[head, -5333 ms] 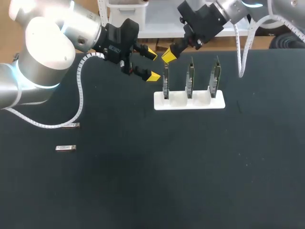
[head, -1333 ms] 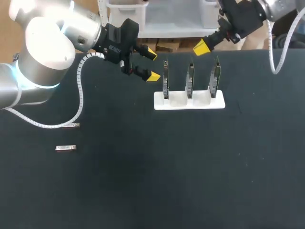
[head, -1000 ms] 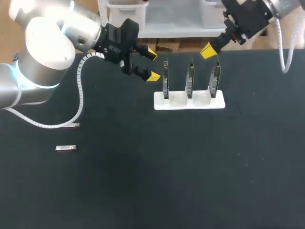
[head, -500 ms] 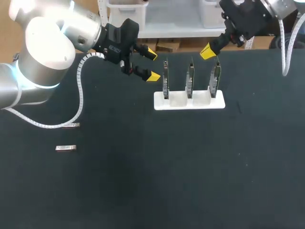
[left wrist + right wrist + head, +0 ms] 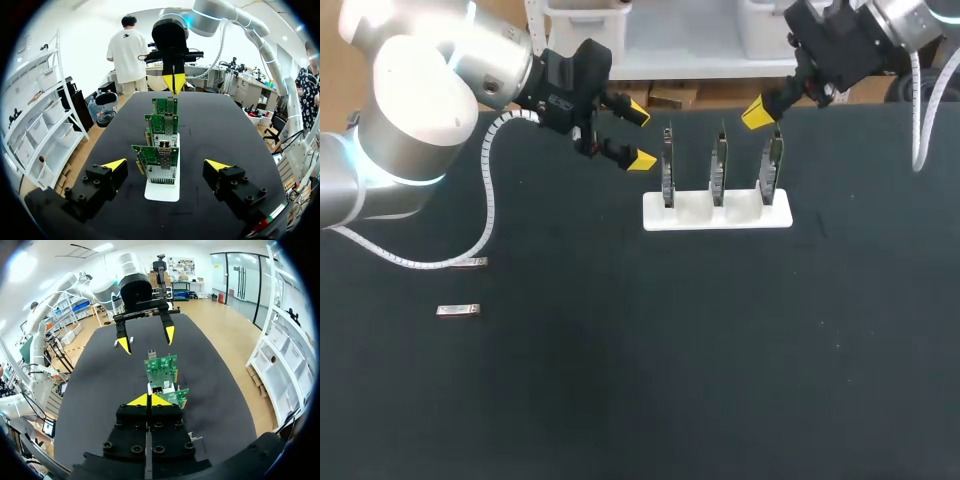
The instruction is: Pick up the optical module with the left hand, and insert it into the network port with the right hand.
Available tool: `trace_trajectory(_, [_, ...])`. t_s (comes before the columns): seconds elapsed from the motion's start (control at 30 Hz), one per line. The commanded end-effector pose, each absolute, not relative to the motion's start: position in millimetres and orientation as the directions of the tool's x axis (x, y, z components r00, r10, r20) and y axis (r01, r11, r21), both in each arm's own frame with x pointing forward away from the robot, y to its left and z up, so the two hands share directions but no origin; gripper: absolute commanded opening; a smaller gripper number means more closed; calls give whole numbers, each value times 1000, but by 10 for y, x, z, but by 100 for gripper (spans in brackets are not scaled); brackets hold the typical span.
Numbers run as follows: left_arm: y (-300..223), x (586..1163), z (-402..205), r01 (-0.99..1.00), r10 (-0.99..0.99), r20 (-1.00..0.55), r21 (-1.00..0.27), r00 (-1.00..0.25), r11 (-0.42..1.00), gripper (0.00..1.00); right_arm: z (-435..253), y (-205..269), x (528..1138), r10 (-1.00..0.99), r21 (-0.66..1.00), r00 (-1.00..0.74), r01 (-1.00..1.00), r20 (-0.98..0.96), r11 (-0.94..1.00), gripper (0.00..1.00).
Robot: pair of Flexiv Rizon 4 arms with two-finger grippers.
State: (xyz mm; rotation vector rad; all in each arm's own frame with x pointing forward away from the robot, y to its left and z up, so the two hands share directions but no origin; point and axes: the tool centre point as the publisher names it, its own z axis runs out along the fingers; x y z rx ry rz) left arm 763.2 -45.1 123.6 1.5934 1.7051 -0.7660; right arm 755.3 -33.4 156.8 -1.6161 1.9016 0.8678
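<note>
Black table (image 5: 720,380) fills the head view from the lower edge up to its far edge near the top. At upper middle a white stand (image 5: 717,214) sits flat on it, holding three green circuit boards upright in a row and apart from one another: left board (image 5: 667,170), middle board (image 5: 719,168), right board (image 5: 771,168). At the left of the frame, about mid-height and well apart from the stand, two small silver optical modules lie flat on the table, near each other but not touching: the lower module (image 5: 458,310) and the upper module (image 5: 472,263), the latter just beside a low loop of white ribbed cable (image 5: 415,263).
</note>
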Motion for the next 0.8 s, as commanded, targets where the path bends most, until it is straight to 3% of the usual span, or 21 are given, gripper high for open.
trace_trajectory(0.03, [-454, 7638, 1233, 996, 602, -798, 27, -27, 80, 100, 1562, -347, 7540, -668, 151, -173, -984, -724, 92, 0])
trace_trajectory(0.47, [-454, 7638, 1233, 996, 602, -798, 27, -27, 80, 100, 1538, -345, 7540, -673, 150, -173, -984, -720, 92, 0])
trace_trajectory(0.5, [-454, 7638, 1233, 996, 602, -798, 27, -27, 80, 100, 1536, -353, 7556, -667, 162, -202, -979, -718, 122, 13])
trace_trajectory(0.53, [-454, 7638, 1233, 996, 602, -798, 27, -27, 80, 100, 1536, -353, 7556, -667, 162, -202, -979, -718, 122, 100])
trace_trajectory(0.8, [-454, 7638, 1233, 996, 602, -798, 27, -27, 80, 100, 1536, -353, 7556, -667, 162, -202, -979, -718, 122, 100])
